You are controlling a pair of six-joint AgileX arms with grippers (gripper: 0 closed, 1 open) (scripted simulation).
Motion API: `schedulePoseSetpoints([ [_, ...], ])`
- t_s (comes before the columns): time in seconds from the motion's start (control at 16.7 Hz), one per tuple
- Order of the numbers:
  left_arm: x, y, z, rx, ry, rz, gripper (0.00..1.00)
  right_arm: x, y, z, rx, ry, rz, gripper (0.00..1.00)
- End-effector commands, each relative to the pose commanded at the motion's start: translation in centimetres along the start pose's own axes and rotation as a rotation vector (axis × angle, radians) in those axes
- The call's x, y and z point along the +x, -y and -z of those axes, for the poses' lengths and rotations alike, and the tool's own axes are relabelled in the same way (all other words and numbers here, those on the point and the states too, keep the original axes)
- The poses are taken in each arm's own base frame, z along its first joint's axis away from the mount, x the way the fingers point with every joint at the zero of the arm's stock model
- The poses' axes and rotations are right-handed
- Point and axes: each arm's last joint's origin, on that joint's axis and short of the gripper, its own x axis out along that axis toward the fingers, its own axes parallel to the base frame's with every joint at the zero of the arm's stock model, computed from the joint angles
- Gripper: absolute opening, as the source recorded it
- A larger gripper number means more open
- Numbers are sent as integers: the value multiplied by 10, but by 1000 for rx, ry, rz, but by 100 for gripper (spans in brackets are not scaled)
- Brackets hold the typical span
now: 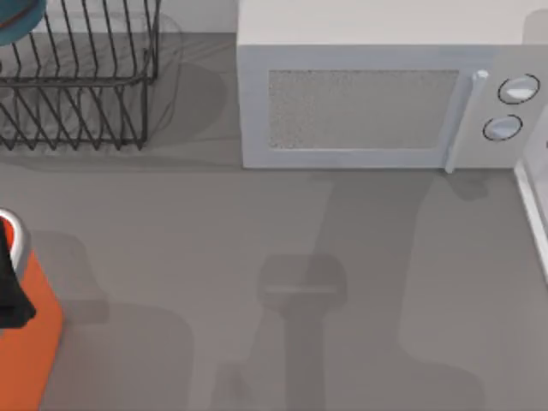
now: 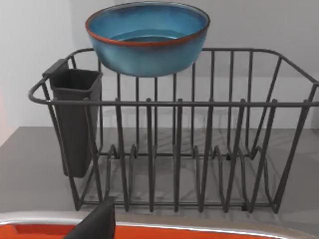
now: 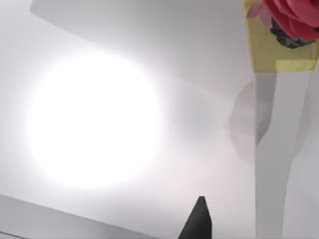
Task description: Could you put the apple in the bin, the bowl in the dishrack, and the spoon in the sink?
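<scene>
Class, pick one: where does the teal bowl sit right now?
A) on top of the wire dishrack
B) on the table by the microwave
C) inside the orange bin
A: the bowl rests on the top wires of the black dishrack.

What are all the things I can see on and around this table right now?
bowl: one, glossy teal-blue with a brownish rim, upright on the upper edge of the dishrack, at the table's far left.
dishrack: one, black thin wire with upright prongs, far left corner of the table.
cutlery holder: one, dark grey, hung on one end of the dishrack.
bin: one, orange with a pale silver rim, left edge of the table.
microwave: one, white, two round knobs, far side, centre to right.
table: one, grey.
left gripper: one, black, over the bin at the left edge.
right gripper fingertip: one dark tip, facing a pale bright surface.
</scene>
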Motion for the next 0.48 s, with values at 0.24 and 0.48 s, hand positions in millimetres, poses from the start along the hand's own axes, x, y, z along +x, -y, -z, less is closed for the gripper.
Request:
schedulePoseSetpoints([
  [0.24,0,0,0,0,0,0,100,0,0,0,0,0,0,15],
  [0.48,0,0,0,0,0,0,100,0,0,0,0,0,0,45],
])
